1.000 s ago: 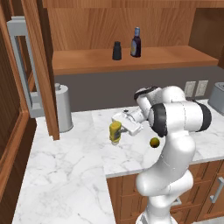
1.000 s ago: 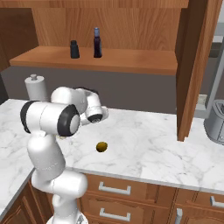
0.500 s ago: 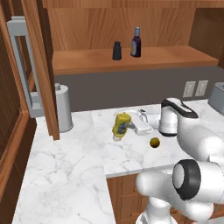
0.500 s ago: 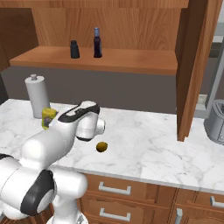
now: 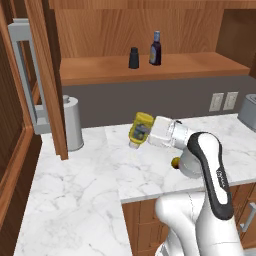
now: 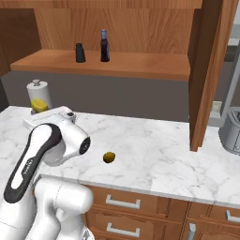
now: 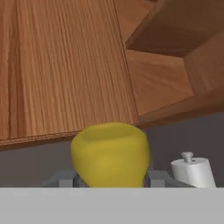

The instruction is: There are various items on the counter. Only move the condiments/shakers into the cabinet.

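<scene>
Yellow squeeze bottle pinched in tool, tilted and lifted clear of the desk, presumably for carry to cabinet shelf, where black shaker and dark bottle already stand with open plank beside them; door edge close at left.

The brown wooden cabinet shelf lies bare right of the dark blue-capped bottle and short black shaker, while the open wooden door and tall grey steel canister crowd the tabletop's left.
</scene>
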Robot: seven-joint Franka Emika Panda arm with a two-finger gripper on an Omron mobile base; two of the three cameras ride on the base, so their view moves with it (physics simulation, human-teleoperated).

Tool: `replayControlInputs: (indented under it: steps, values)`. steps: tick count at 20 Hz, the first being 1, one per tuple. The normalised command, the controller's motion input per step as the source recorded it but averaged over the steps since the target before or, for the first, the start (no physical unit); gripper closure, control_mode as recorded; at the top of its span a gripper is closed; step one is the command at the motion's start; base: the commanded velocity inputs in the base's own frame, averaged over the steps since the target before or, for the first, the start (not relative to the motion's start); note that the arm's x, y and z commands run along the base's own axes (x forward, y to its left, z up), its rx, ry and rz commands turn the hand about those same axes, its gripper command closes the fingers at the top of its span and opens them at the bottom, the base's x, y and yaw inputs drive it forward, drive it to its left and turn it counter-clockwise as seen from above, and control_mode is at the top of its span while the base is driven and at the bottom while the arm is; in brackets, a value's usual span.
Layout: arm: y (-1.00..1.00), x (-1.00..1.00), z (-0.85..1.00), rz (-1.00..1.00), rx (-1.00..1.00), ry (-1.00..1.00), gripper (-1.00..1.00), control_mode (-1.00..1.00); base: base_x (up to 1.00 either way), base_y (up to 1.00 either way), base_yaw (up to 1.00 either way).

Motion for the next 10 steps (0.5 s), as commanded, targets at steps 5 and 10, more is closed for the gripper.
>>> replayControlInputs:
  steps: [5, 10]
  values:
    - [0.3, 0.0, 1.0, -0.2, -0.26, 0.16, 1.0, -1.0, 0.0, 0.0, 0.0]
    - [0.01, 0.0, 0.97, -0.17, -0.19, 0.05, 1.0, -1.0, 0.0, 0.0, 0.0]
